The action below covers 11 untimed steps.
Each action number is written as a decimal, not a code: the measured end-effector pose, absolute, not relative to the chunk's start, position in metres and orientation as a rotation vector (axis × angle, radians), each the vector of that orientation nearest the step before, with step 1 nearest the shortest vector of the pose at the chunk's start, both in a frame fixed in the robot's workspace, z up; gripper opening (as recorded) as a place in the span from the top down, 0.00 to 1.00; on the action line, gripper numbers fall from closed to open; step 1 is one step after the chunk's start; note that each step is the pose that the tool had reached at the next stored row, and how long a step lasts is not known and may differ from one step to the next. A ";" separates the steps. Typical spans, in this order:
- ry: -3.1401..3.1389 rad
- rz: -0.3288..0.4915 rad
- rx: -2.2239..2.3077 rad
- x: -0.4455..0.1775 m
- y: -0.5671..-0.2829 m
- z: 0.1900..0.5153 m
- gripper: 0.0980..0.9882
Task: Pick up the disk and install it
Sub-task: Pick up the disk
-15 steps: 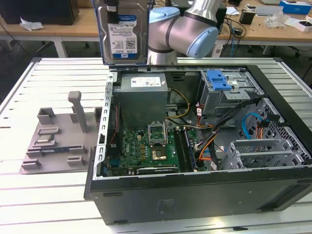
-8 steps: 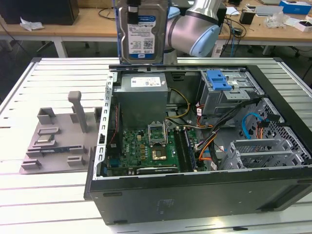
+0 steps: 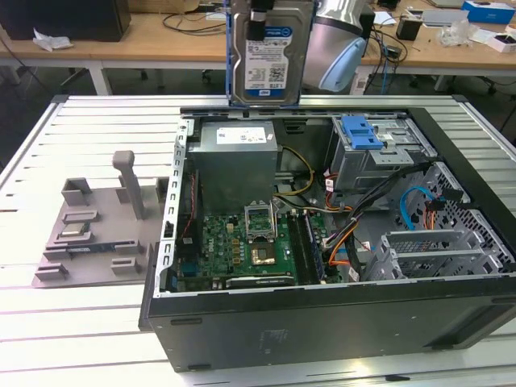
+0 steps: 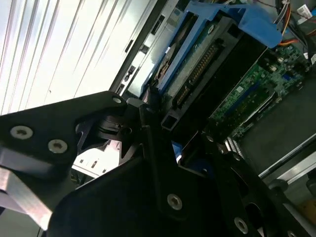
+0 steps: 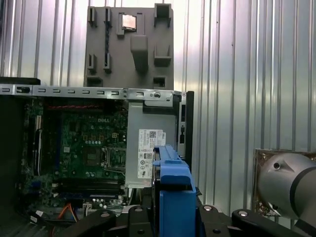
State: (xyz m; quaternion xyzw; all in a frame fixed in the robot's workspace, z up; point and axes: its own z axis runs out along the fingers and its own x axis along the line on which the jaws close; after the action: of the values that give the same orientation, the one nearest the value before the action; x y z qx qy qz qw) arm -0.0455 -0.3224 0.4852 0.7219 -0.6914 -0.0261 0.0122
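Disk held aloft over open computer case; gripper clamped on it.

The disk hangs upright, label towards the exterior view's camera, above the far edge of the case and over the power supply, apart from it. The gripper is closed on the disk's upper end, and one finger lies across the labelled face. In the first wrist view the blue carrier sits between the black linkages. The drive cage with its blue bracket stands towards the exterior view's right. Handling, as judged: rigid and dense for its size. The smooth metal faces may slip (a firm squeeze is advisable). The plastic carrier probably flexes, so the hold belongs on the metal body, clear of the connector row.
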 end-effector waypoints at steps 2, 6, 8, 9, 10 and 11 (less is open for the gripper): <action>-2.155 -0.082 2.250 -0.036 -0.322 0.485 0.70; -2.155 -0.082 2.250 -0.029 -0.323 0.485 0.70; -2.155 -0.082 2.250 -0.029 -0.328 0.485 0.70; -2.155 -0.082 2.250 -0.029 -0.331 0.485 0.70; -2.155 -0.082 2.250 -0.029 -0.336 0.485 0.70; -2.155 -0.082 2.250 -0.029 -0.338 0.485 0.70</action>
State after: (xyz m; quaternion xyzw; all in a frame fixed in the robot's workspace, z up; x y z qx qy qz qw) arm -0.0289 -0.3385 0.4852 0.7218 -0.6915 -0.0264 0.0126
